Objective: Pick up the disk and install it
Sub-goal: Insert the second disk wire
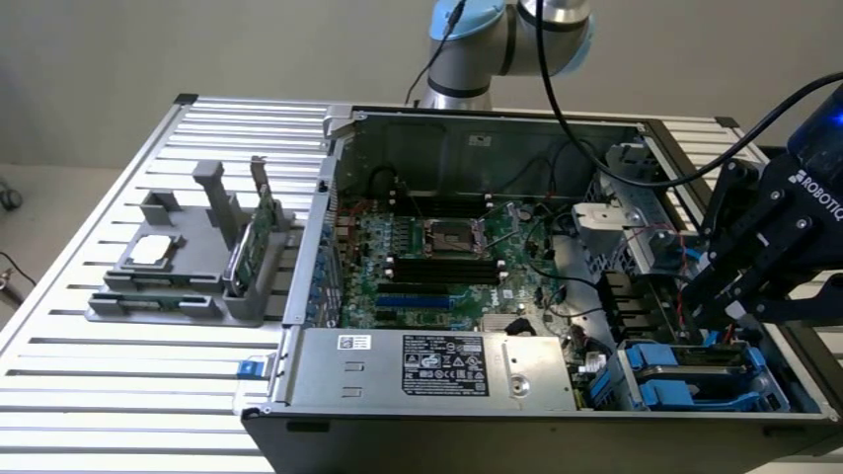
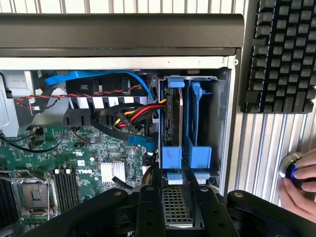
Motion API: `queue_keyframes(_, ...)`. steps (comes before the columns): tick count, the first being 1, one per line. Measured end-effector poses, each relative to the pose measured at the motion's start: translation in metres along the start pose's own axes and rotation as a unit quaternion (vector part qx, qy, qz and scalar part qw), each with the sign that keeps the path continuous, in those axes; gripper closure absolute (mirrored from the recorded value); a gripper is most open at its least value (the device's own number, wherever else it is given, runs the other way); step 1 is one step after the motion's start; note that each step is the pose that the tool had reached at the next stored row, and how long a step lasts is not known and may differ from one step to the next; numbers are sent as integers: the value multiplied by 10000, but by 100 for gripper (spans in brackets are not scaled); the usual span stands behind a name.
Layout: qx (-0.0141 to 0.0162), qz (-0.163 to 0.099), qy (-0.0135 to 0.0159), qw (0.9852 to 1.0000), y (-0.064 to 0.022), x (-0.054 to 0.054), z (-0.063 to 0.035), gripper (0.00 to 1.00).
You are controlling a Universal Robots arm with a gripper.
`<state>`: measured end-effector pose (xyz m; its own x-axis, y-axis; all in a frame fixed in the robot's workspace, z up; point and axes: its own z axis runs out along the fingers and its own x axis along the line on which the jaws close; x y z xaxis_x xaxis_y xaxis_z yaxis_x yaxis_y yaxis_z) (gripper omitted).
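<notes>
Open computer case (image 1: 395, 128): disk (image 2: 174, 123) upright in bay (image 2: 217, 113).

— What's under my work?
— A slatted aluminium desk (image 1: 106, 380). On it I see the open computer case (image 1: 395, 420), a grey fixture stand (image 1: 185, 286) toward the exterior view's left, and a black keyboard (image 2: 281, 54) beside the case.

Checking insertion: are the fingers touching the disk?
Not touching. In the wrist view the fingers are part open with nothing between them, above the blue drive bay.
</notes>
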<state>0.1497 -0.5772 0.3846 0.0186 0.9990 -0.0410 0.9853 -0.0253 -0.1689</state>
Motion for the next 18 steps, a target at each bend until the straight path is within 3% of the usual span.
queue_keyframes(9,-1,1,-5,10000,6,69,-4,60)
queue_keyframes(18,-1,4,-24,10000,130,89,-14,60)
